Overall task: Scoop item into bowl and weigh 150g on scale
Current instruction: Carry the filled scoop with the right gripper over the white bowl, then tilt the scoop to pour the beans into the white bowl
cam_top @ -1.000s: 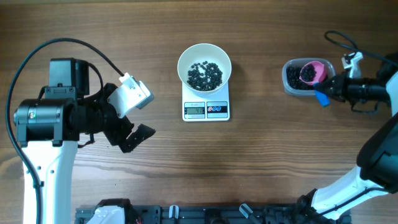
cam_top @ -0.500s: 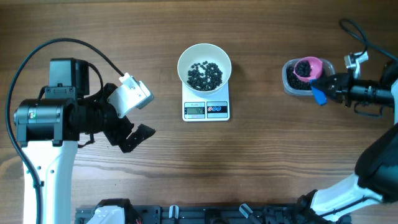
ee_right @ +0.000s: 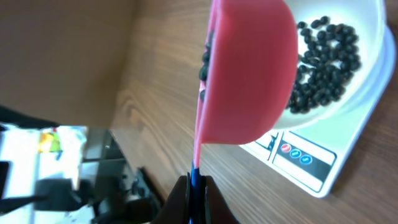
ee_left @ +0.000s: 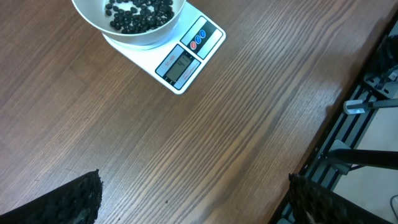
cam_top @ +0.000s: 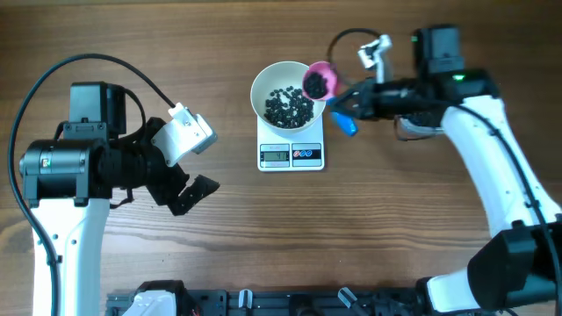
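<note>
The scale (cam_top: pixel 291 154) sits near the middle of the table (cam_top: pixel 395 228), a little toward its far edge. The bowl (cam_top: pixel 288 91) stands on the scale's rear part, with the item (cam_top: pixel 290 105) in it. The scoop (cam_top: pixel 320 80), itself carrying grains, is over the bowl's right rim.

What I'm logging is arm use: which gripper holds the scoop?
The right gripper, shut on the pink scoop by its blue handle; the left gripper is open, empty.
</note>
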Tool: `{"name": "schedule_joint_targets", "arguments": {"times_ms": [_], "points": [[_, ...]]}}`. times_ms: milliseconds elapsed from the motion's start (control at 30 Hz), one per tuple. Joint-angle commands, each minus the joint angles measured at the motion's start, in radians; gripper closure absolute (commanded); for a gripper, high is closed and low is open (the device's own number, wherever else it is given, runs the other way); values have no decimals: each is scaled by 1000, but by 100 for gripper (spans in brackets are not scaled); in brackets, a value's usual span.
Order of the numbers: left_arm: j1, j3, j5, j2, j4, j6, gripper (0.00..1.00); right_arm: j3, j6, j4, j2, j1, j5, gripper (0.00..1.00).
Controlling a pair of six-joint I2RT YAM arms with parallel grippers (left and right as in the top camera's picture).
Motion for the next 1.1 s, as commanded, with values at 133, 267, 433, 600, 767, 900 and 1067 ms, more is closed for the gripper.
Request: {"name": "schedule_joint_targets", "arguments": {"times_ms": [133, 267, 433, 600, 767, 900, 1067], "points": [[6, -5, 23, 5, 0, 20, 0, 3, -17, 89, 2, 142, 396, 96], [6, -5, 23, 5, 0, 19, 0, 3, -154, 94, 5, 182, 535, 96], [6, -5, 23, 5, 0, 19, 0, 3, -242, 90, 6, 256, 807, 96], [6, -5, 23, 5, 0, 19, 0, 3, -294, 90, 8, 286, 840, 96], [6, -5, 23, 5, 0, 19, 0, 3, -326, 114, 10, 300, 897, 96], [6, -5, 23, 5, 0, 19, 0, 3, -371, 118, 10, 309, 909, 96], [6, -5, 23, 5, 0, 20, 0, 3, -375, 144, 10, 328, 911, 96]]}}
